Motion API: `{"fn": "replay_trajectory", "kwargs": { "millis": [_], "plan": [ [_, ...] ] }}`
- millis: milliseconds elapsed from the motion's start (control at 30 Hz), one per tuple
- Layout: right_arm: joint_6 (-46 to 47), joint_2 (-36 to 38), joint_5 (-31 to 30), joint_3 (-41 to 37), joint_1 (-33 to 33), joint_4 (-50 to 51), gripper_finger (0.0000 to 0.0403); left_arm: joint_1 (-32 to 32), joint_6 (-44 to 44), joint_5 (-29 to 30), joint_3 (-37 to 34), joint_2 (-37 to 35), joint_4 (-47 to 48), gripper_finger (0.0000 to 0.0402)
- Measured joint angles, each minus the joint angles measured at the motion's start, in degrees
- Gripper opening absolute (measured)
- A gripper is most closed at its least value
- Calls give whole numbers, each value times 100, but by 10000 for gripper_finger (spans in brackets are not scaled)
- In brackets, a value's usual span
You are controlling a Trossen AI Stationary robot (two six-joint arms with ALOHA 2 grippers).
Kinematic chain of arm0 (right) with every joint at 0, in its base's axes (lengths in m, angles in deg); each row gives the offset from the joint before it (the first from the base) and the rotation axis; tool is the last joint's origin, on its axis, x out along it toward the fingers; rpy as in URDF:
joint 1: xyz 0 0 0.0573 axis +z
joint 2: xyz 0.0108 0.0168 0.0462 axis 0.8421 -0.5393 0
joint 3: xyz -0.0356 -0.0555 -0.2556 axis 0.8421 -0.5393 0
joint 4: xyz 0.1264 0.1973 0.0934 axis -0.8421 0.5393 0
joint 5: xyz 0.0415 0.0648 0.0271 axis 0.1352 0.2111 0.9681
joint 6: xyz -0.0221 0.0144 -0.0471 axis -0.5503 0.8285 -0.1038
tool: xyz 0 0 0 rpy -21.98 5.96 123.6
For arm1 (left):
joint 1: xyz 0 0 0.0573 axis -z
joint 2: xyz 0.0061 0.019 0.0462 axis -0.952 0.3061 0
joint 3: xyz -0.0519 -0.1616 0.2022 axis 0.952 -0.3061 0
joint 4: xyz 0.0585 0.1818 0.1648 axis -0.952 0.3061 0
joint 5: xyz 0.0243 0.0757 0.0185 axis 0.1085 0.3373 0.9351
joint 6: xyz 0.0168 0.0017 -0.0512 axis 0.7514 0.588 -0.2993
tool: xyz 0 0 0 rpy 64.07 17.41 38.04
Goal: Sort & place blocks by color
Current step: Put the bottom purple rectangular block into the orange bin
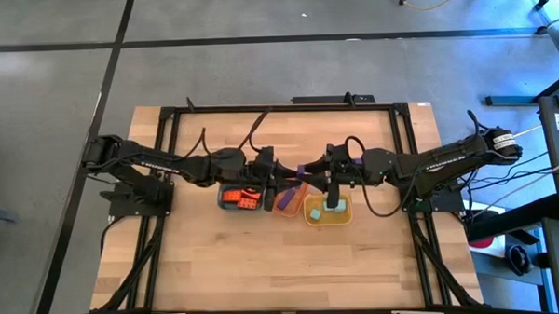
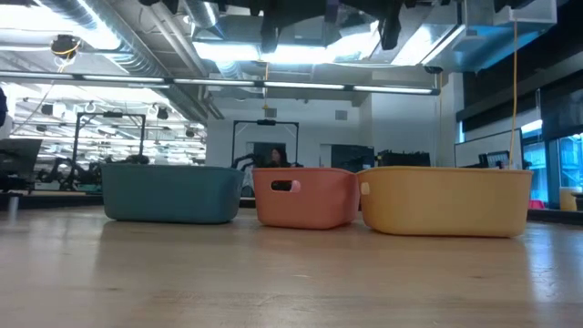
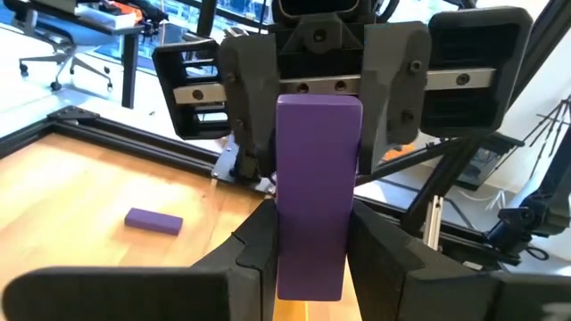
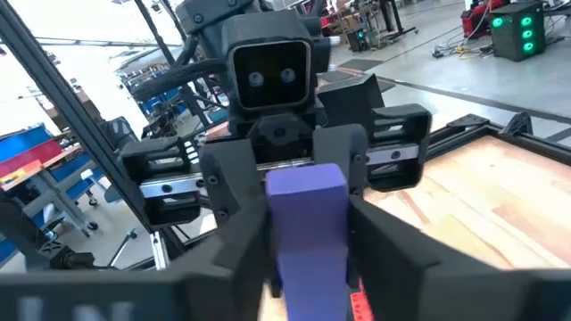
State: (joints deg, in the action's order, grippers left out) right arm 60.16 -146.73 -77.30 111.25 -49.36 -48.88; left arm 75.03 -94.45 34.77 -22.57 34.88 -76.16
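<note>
Plainly this is a handover in mid-air: the purple block (image 3: 317, 178) sits high over the middle of the table, above the row of trays, and only the left claw has hold of it yet. The left gripper (image 3: 312, 259) is clenched on one end and the right gripper (image 4: 308, 259) is closing on the other, the two facing each other nose to nose. Below them the blue tray (image 1: 227, 207) on the left holds orange-red blocks, the yellow tray (image 1: 311, 217) on the right holds mint blocks (image 1: 335, 207), and the orange tray (image 1: 288, 212) between them seems to be the purple one's home. Once both grip it, I judge, one claw must let go cleanly — not both — while the other keeps its grip, then lowers the block into the orange tray. A second purple block (image 3: 153, 220) lies on the table, not yet sorted.
</note>
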Motion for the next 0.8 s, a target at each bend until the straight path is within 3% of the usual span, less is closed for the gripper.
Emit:
{"fn": "replay_trajectory", "kwargs": {
  "millis": [100,267,467,667,800],
  "plan": [
    [-105,0,83,0,1,14,104,0,-46,-38,0,-2,20,93],
    [-131,2,148,0,14,14,104,1,-128,-60,0,-2,27,98],
    [-139,106,193,-2,14,251,104,-328,-481,-809,-3,-198,546,164],
    [-295,865,203,-2,6,1527,104,-835,-589,-2133,-7,-893,1685,193],
    [-307,1499,-33,-2,8,2414,104,-900,-209,-1781,-8,-1608,2440,191]
  ]
}}
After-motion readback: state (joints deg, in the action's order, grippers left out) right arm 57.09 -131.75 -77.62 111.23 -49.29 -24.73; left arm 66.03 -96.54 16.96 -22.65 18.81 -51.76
